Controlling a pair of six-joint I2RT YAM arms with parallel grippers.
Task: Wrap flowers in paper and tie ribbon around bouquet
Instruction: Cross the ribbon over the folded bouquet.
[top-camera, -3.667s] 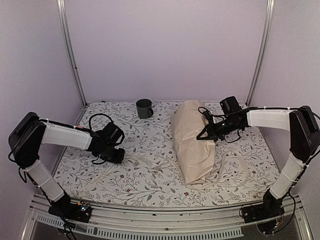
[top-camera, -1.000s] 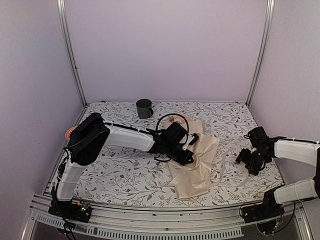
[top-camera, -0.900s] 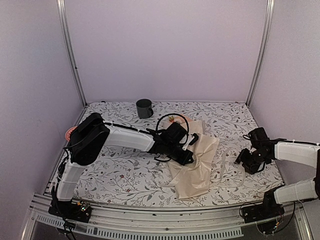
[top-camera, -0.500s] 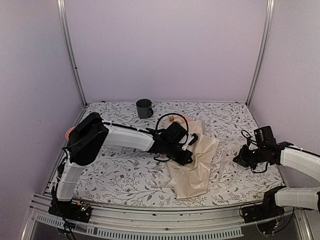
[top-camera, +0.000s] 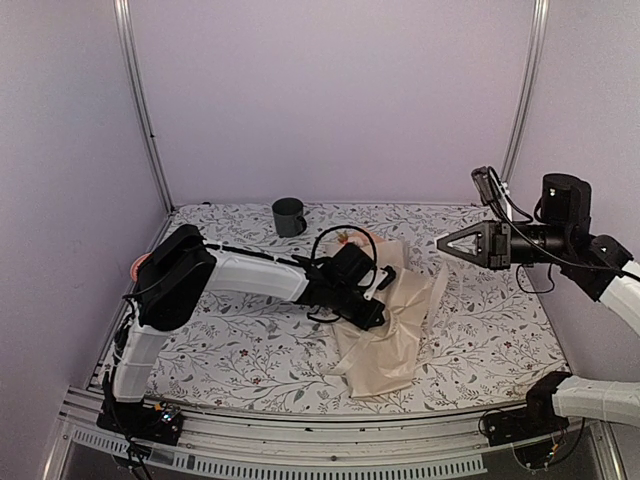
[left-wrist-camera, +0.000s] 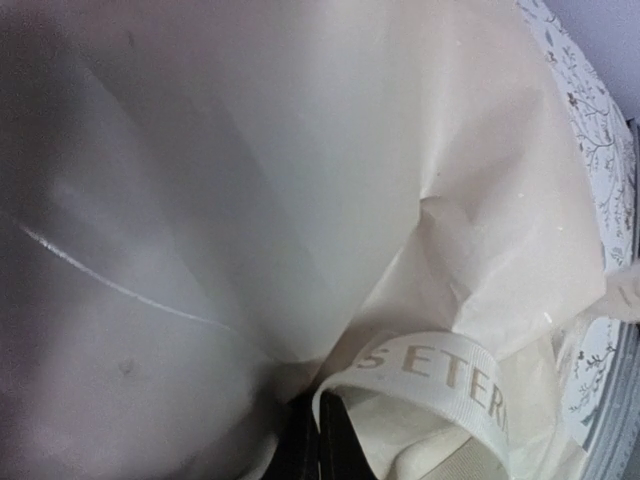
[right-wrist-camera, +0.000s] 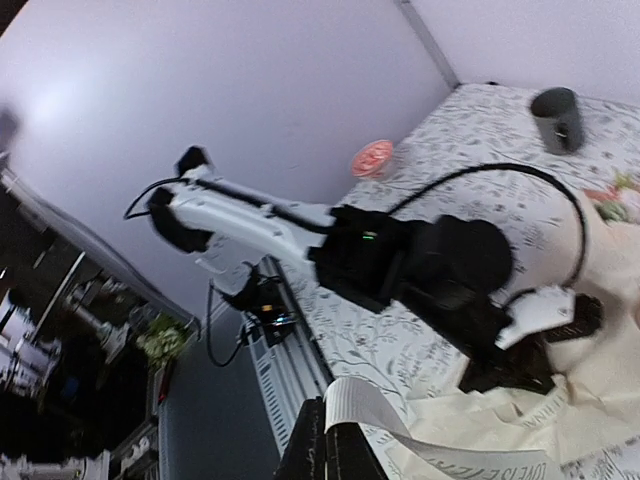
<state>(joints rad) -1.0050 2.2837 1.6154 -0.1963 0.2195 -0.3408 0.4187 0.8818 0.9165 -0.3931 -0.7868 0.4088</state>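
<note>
The bouquet (top-camera: 395, 330) lies mid-table, a crumpled bundle of cream paper (left-wrist-camera: 300, 180) with the flowers (top-camera: 349, 238) peeking out at its far end. My left gripper (top-camera: 370, 315) is pressed low onto the bundle's middle. In the left wrist view this gripper (left-wrist-camera: 320, 415) is shut on the printed cream ribbon (left-wrist-camera: 440, 375), which loops off to the right over the paper. My right gripper (top-camera: 441, 244) hangs high above the table's right side. It (right-wrist-camera: 325, 420) is shut on the ribbon (right-wrist-camera: 356, 401), which trails down toward the bundle.
A dark mug (top-camera: 289, 216) stands at the back of the floral table cloth (top-camera: 250, 350). A small pink object (right-wrist-camera: 373, 157) sits at the left edge, mostly behind the left arm in the top view. Metal frame posts (top-camera: 140, 100) rise at both back corners.
My right gripper shut on the ribbon low at the table's right side, then rose high and swung back, drawing the ribbon up. The left arm reached across to the bundle's middle, and the bundle became flatter and crumpled.
</note>
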